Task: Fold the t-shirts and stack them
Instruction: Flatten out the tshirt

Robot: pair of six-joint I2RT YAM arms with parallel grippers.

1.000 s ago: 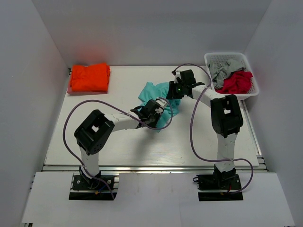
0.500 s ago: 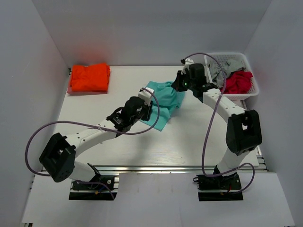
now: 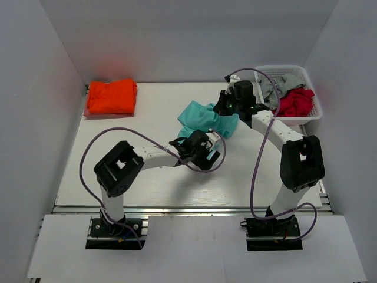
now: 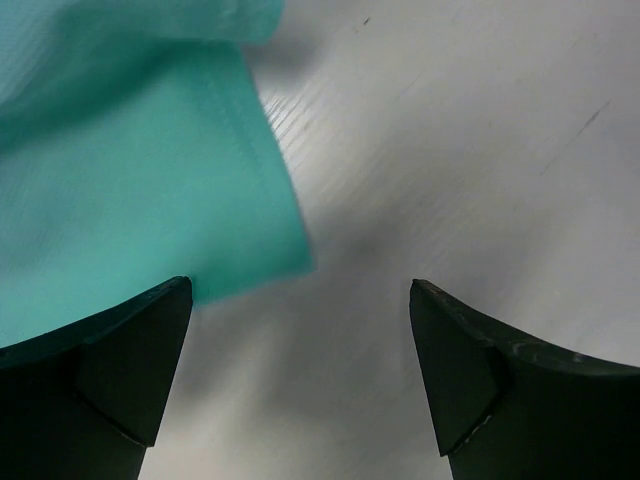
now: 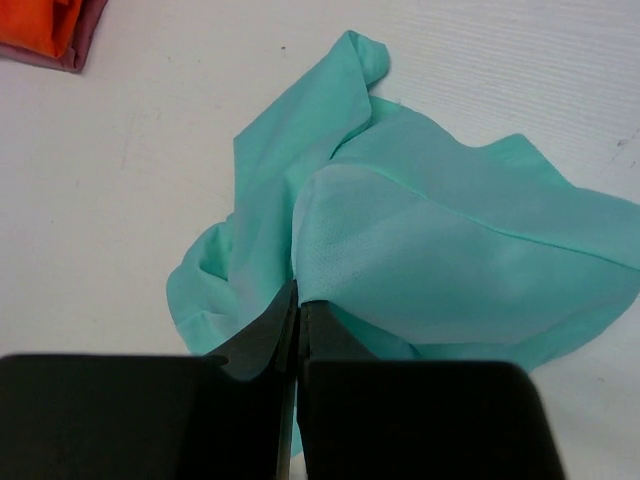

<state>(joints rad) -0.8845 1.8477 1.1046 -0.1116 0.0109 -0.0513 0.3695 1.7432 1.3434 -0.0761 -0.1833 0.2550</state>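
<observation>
The mint-teal t-shirt (image 3: 203, 117) lies crumpled at mid-table, one fold lifted. My right gripper (image 3: 224, 113) is at its right end, shut on that fold; in the right wrist view the closed fingertips (image 5: 300, 300) pinch the teal cloth (image 5: 450, 250). My left gripper (image 3: 207, 151) hovers just in front of the shirt, open and holding nothing. In the left wrist view its gripper (image 4: 300, 300) frames bare table, and a teal hem (image 4: 130, 170) lies ahead on the left. The orange t-shirt (image 3: 111, 97) sits folded at the far left corner; its edge (image 5: 40, 25) shows in the right wrist view.
A white basket (image 3: 281, 72) at the far right holds grey cloth (image 3: 274, 85) and red cloth (image 3: 294, 103). The orange shirt rests on a pinkish layer. White walls enclose the table on three sides. The right arm's cable loops over the table's right part.
The left gripper opened, let go of the teal shirt and drew back toward the near edge. The right gripper closed on the shirt, which is now bunched more to the right.
</observation>
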